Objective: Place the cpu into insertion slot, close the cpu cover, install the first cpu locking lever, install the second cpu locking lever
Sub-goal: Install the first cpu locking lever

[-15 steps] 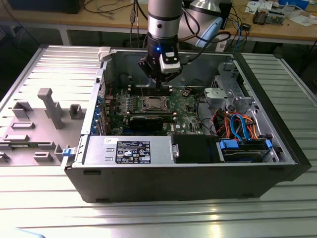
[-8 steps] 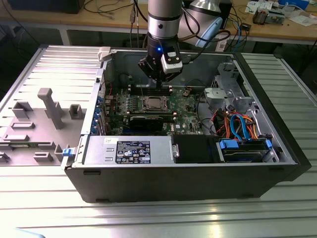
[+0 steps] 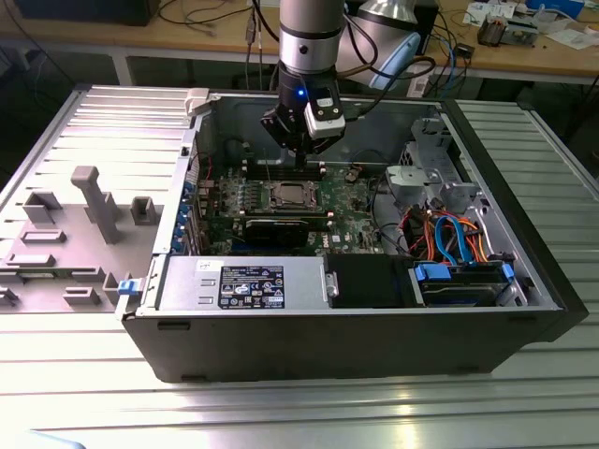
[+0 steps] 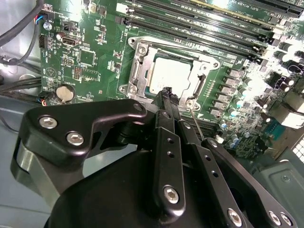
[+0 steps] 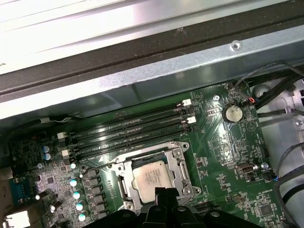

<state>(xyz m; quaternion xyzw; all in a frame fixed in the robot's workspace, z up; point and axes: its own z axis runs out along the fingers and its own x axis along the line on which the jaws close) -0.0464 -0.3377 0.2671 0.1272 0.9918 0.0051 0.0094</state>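
The open computer case [image 3: 356, 341] lies on its side on the ribbed metal table [image 3: 524, 412], and the arm [image 3: 311, 37] comes down into it from above. Across the floor of the case runs the green circuit board [image 3: 351, 201], and the gripper [image 3: 298, 154] hangs low over it, just above the insertion slot [image 3: 285, 196]. In the second wrist view the pincer [image 4: 167, 92] is drawn together: its two black fingers [image 4: 164, 137] meet in one narrow tip, with no gap and nothing between them. That tip sits over the near edge of the socket's silver frame [image 4: 135, 50]; whether it touches the metal cannot be told. The cpu cover [image 4: 198, 85] lies flat over the socket, its square window framing the chip. And there is the cpu [image 4: 173, 73], seated in the slot, its pale metal top showing through the window. The first wrist view agrees: the gripper [image 5: 166, 192] hovers at the socket's edge, the cover [image 5: 178, 168] is down, and the cpu [image 5: 149, 176] lies level inside, beside the long black memory slots [image 5: 128, 130].
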